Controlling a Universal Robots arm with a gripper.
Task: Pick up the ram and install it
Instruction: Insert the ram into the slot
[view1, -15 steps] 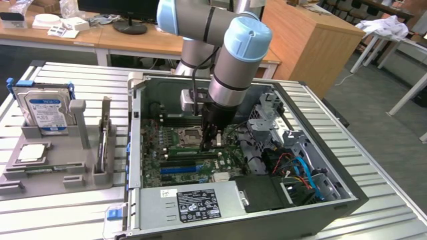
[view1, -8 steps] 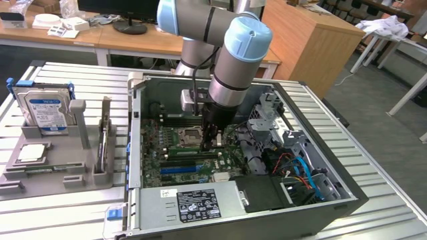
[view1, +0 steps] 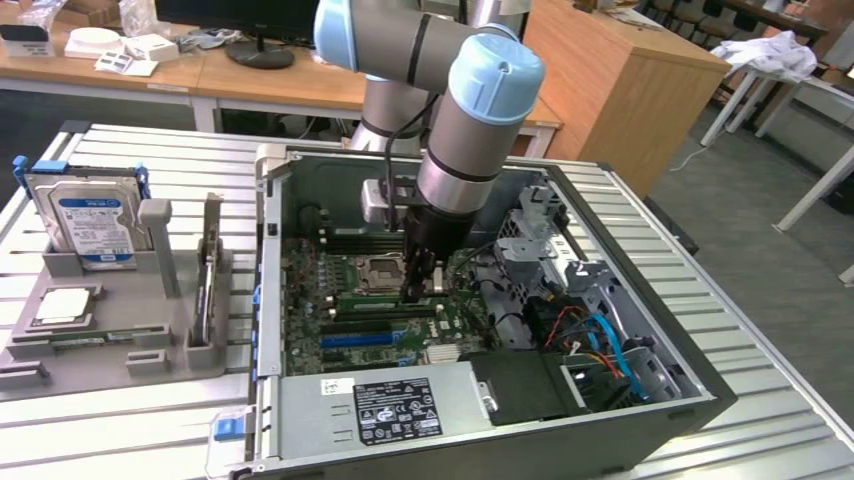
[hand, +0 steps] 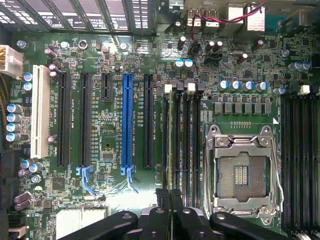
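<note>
Lower left of the exterior view: flat grey moulded tray (view1: 127, 300), carrying a blue-labelled silver hard drive (view1: 91, 215) on edge, a square silver CPU chip (view1: 64, 305) below it, and, along the near rim, a long narrow green circuit-board ram (view1: 83, 340) lying flat, well apart from the arm. Further right, open dark steel computer case (view1: 271, 250) with green motherboard (view1: 340, 300) facing up. Centre frame, black two-finger gripper (view1: 426, 288) hanging straight down into the case, fingertips pressed together just beside the empty square metal CPU socket (view1: 382, 270). From the wrist camera, same gripper (hand: 171, 200) poised over a bank of black memory slots (hand: 182, 140), between the long blue expansion slot (hand: 127, 120) and the socket (hand: 241, 172). Cannot tell of any second stick pinched between those tips.

Judging by the pose over the slots, installing rather than picking. For a clean job: keep the wrist plumb and the seam of the tips parallel to the slot; check for white end latches (hand: 190, 86) swung open; match notch to key; press evenly along the length, never at one end; stay clear of the socket pins and, at the exterior view's right, the loose blue cables (view1: 603, 345).
</note>
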